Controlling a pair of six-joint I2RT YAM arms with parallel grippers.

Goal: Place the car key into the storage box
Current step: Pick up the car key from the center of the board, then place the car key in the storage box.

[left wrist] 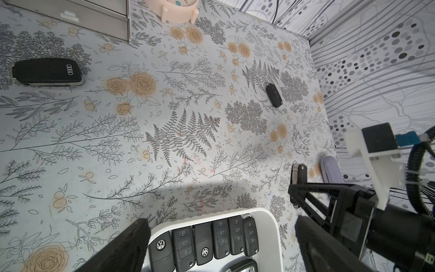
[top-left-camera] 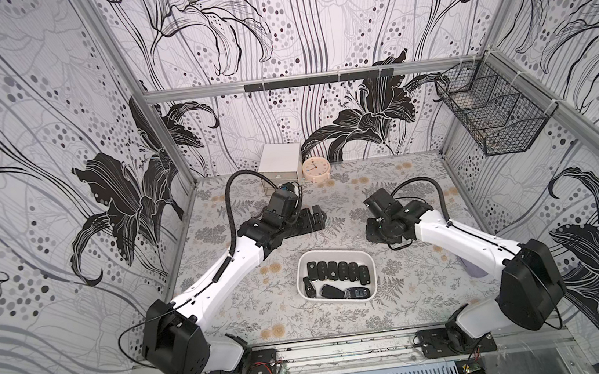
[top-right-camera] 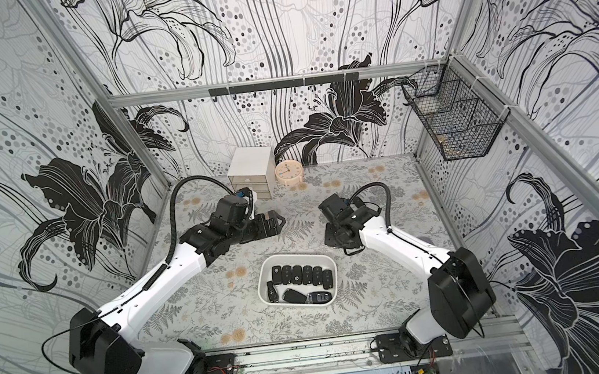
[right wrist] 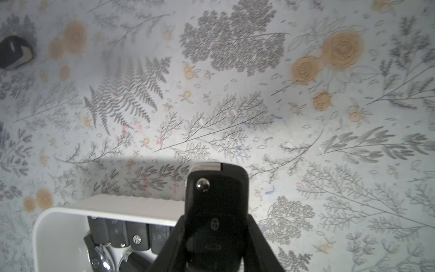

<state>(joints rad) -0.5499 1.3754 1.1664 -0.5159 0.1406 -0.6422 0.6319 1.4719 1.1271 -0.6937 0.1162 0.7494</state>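
The right gripper [right wrist: 215, 227] pinches the car key [right wrist: 216, 188] by its button end, with the silver hinge end sticking out free. That hold probably lets the free end go down first. In the right wrist view the key sits at lower centre, in front of one wall of the storage box [right wrist: 131, 207]. In both top views the right wrist is above and right of the box at centre frame, so the key seems near the rim and not yet over it. The left gripper [left wrist: 220, 221] is spread wide and empty, up and left of the box, likely parked clear. Fobs line the box's upper wall and others lie along its lower one, so little bare floor is left. The rim is low, and open desk [left wrist: 188, 146] lies between the grippers. An Audi fob [left wrist: 47, 71] and a small black fob [left wrist: 273, 95] lie well apart.
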